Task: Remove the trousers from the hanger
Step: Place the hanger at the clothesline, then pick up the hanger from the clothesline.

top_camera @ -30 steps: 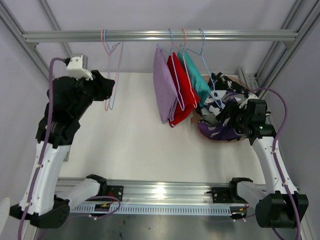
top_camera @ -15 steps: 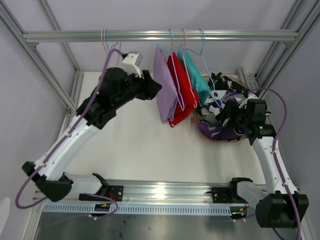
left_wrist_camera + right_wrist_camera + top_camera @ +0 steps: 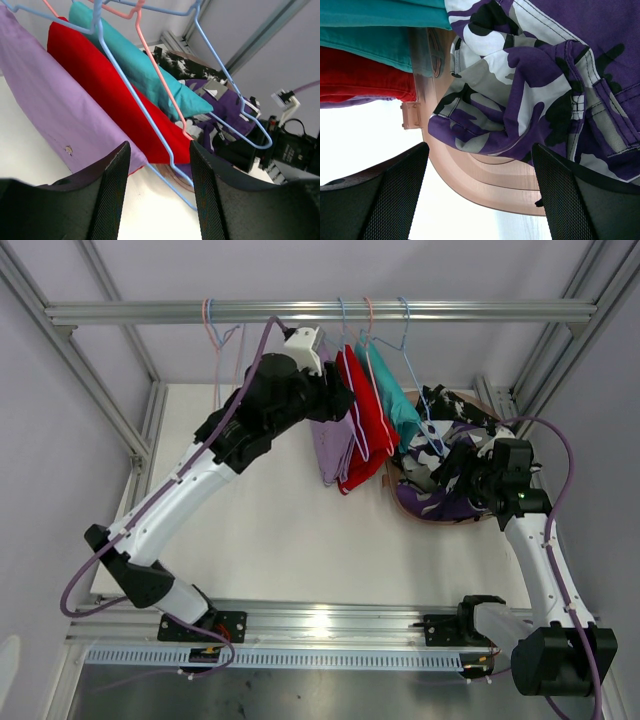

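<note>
Three pairs of trousers hang on wire hangers from the rail (image 3: 480, 310): lilac (image 3: 328, 455), red (image 3: 368, 435) and teal (image 3: 400, 408). My left gripper (image 3: 338, 400) is up against the lilac pair near its top. In the left wrist view it (image 3: 159, 200) stands open with nothing between its fingers; lilac (image 3: 55, 115), red (image 3: 105, 95) and teal (image 3: 145, 70) trousers and a blue hanger (image 3: 131, 90) lie just ahead. Purple-and-white patterned trousers (image 3: 530, 80) lie in a basket. My right gripper (image 3: 480, 195) is open over the basket rim, holding nothing.
The round pinkish basket (image 3: 485, 182) sits at the table's right (image 3: 440, 521), with black speckled cloth (image 3: 455, 405) at its back. Two empty hangers (image 3: 222, 350) hang at the rail's left. Frame posts stand at both sides.
My left arm has swung right from the empty hangers to the lilac trousers, its jaws opening a little wider. The right arm has not moved.
</note>
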